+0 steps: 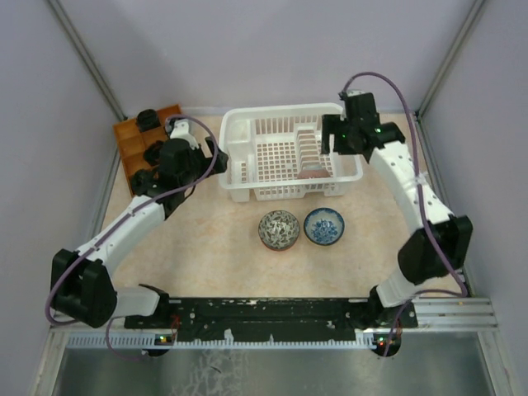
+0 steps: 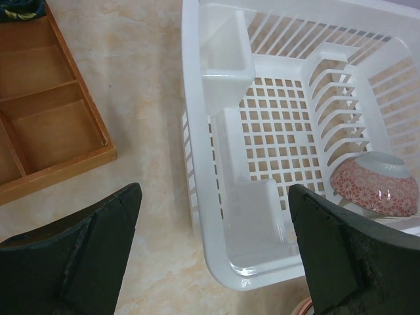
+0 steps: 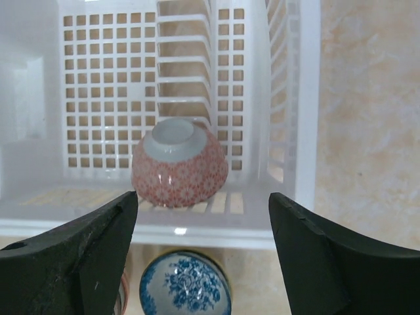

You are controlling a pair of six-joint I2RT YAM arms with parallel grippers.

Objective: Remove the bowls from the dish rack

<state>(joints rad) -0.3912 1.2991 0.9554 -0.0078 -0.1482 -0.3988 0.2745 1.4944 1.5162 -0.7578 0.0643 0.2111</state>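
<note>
The white dish rack (image 1: 280, 112) stands at the back middle of the table. One orange-red bowl with a white pattern (image 1: 313, 173) lies upside down inside it, against the front wall near the right end. It shows in the left wrist view (image 2: 375, 186) and in the right wrist view (image 3: 179, 164). A dark patterned bowl (image 1: 279, 229) and a blue bowl (image 1: 324, 226) sit upright on the table in front of the rack. My right gripper (image 3: 202, 197) hangs open and empty above the rack's right end. My left gripper (image 2: 215, 197) is open and empty over the rack's left front corner (image 2: 230, 262).
An orange-brown compartment tray (image 1: 136, 140) with small dark items sits at the back left, close behind my left arm. Enclosure walls stand on three sides. The arms' base rail (image 1: 264, 309) runs along the near edge.
</note>
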